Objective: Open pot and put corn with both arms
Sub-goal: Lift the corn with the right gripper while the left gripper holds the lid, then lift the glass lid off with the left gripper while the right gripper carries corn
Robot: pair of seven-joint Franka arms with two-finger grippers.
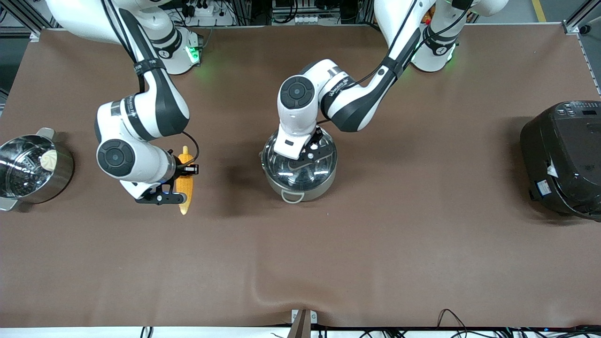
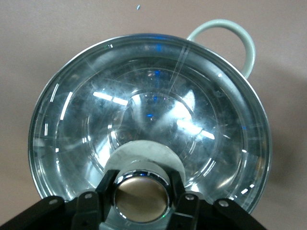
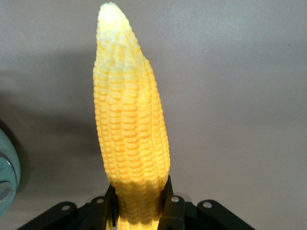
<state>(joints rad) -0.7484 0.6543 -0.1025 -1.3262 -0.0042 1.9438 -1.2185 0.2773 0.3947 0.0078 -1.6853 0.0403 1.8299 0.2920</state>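
The steel pot point(image 1: 307, 189) stands mid-table with its glass lid point(image 1: 291, 170) on it. My left gripper point(image 1: 310, 155) is down on the lid, its fingers point(image 2: 106, 187) shut on either side of the copper-coloured knob point(image 2: 141, 200). The left wrist view shows the lid point(image 2: 144, 105) from above and one pale loop handle point(image 2: 240, 40). My right gripper point(image 1: 181, 182) is shut on the thick end of the yellow corn point(image 1: 185, 188), well above the table toward the right arm's end, beside the pot. In the right wrist view the corn point(image 3: 129, 129) sticks out from between the fingers point(image 3: 172, 206).
A perforated steel steamer pan point(image 1: 61, 176) with a pale lump in it stands at the right arm's end of the table. A big black rice cooker point(image 1: 563, 157) stands at the left arm's end. The brown mat point(image 1: 300, 263) covers the table.
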